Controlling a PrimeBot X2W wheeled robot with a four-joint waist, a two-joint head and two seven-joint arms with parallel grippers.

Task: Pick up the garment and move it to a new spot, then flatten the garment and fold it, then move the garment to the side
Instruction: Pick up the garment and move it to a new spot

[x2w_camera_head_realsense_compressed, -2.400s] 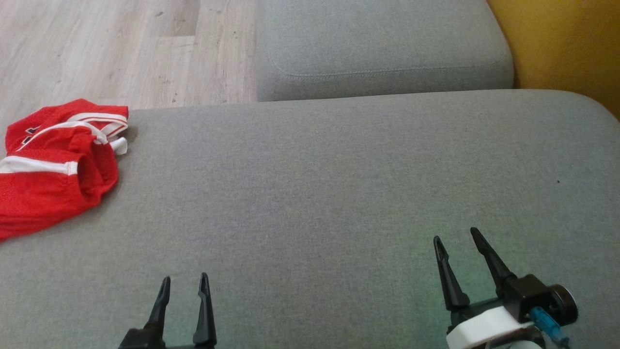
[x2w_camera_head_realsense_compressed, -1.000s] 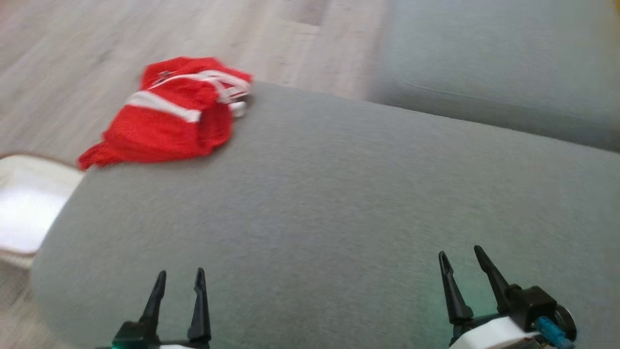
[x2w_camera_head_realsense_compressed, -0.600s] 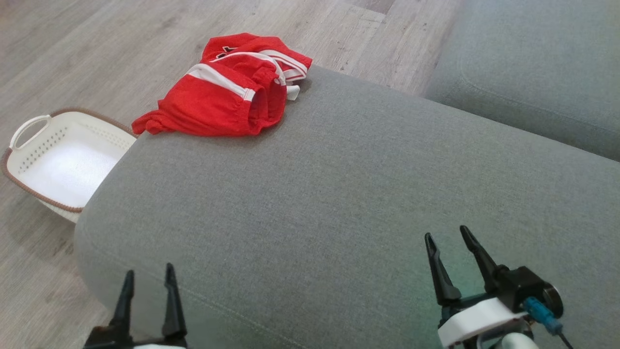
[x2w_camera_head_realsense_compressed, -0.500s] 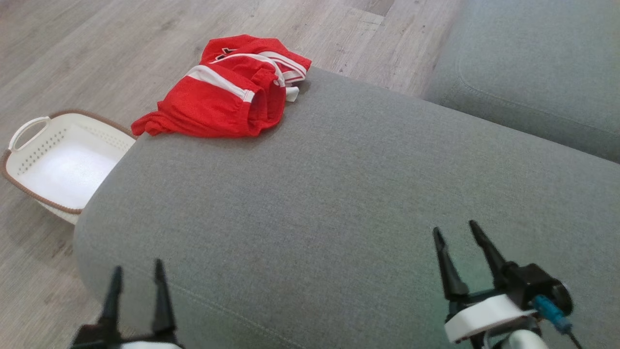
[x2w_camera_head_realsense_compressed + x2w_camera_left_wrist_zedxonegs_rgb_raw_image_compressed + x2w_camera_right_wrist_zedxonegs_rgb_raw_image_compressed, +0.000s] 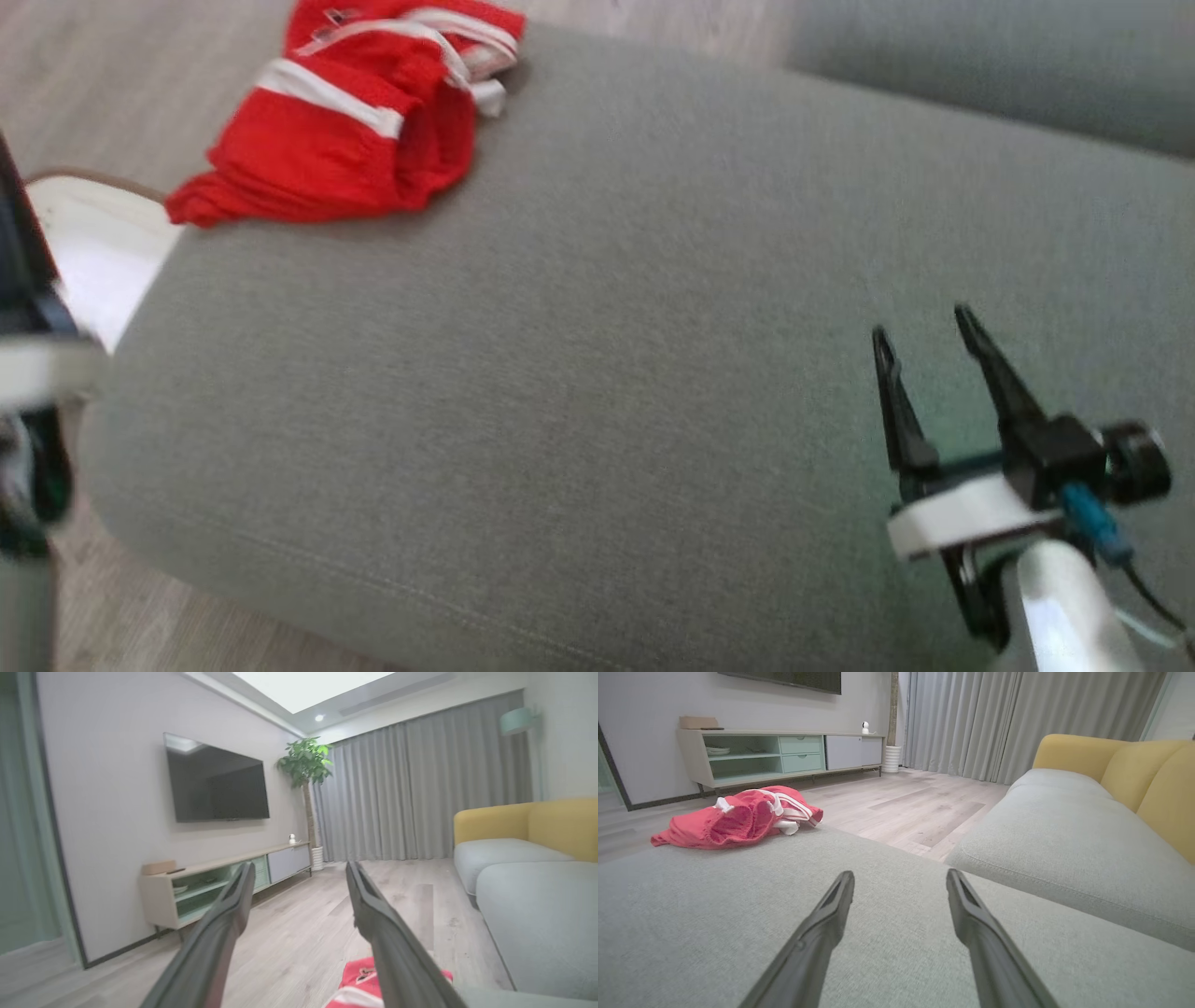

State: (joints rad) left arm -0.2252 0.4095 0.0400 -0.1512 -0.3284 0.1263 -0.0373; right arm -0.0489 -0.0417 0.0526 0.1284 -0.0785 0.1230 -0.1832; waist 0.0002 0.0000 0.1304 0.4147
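The right gripper [image 5: 920, 322] and left gripper [image 5: 300, 865] are both spread apart and empty, the left one raised high at the cushion's [image 5: 607, 327] left end, the right one over its right part. The garment [image 5: 345, 140] lies crumpled at its far left corner, right on the edge. A shallow pinch or sideways nudge could tip it off toward the basket [image 5: 93, 243].

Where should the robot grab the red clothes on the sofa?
Probably the bunched-up fold of the red garment, coming down from above on the cushion side. The heap is crumpled, so that ridge stands up for pinching, while the other edges lie flat.
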